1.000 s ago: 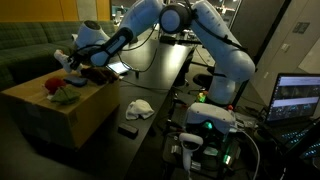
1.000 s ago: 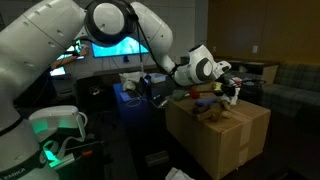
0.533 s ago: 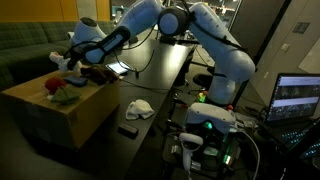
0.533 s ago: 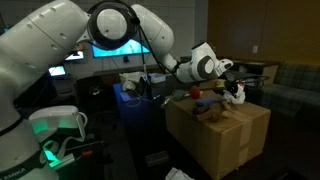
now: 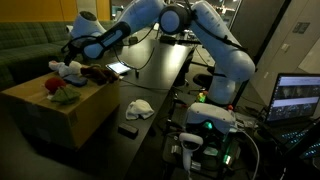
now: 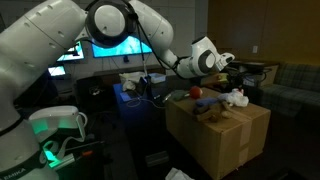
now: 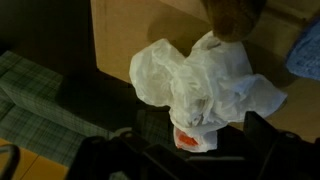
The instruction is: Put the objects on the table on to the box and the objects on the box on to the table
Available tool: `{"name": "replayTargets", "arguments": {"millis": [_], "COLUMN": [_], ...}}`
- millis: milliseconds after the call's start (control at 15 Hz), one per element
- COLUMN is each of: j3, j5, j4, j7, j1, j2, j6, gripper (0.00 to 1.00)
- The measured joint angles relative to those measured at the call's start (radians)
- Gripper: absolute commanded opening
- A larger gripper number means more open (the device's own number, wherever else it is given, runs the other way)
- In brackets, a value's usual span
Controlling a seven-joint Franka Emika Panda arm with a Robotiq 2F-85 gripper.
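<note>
Starting at the left of an exterior view, the cardboard box (image 5: 45,115) carries a red-and-green toy (image 5: 62,92), a crumpled white plastic bag (image 5: 68,68) near its edge, and a dark item (image 5: 97,72). The hand (image 5: 73,50) hangs just above the bag; the wrist view shows its jaws spread wide with nothing between them. Further right, a white cloth (image 5: 138,108) lies on the bench (image 5: 160,80). Two risks, as I judge it: a finger could snag a loose fold, or the bag, which seems to overhang the edge, could slide off the box
</note>
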State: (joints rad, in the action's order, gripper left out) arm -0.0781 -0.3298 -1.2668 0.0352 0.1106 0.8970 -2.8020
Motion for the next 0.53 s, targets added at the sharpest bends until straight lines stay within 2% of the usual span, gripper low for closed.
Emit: {"name": "replayTargets", "arguments": {"millis": [267, 533], "j3": [0.000, -0.007], "j5": [0.001, 0.001], "j4": [-0.072, -0.242], "j7": [0.003, 0.002], "j1": [-0.006, -0.007], "j2": [-0.066, -0.179], "j6": [0.068, 0.093], "gripper": [1.00, 1.00]}}
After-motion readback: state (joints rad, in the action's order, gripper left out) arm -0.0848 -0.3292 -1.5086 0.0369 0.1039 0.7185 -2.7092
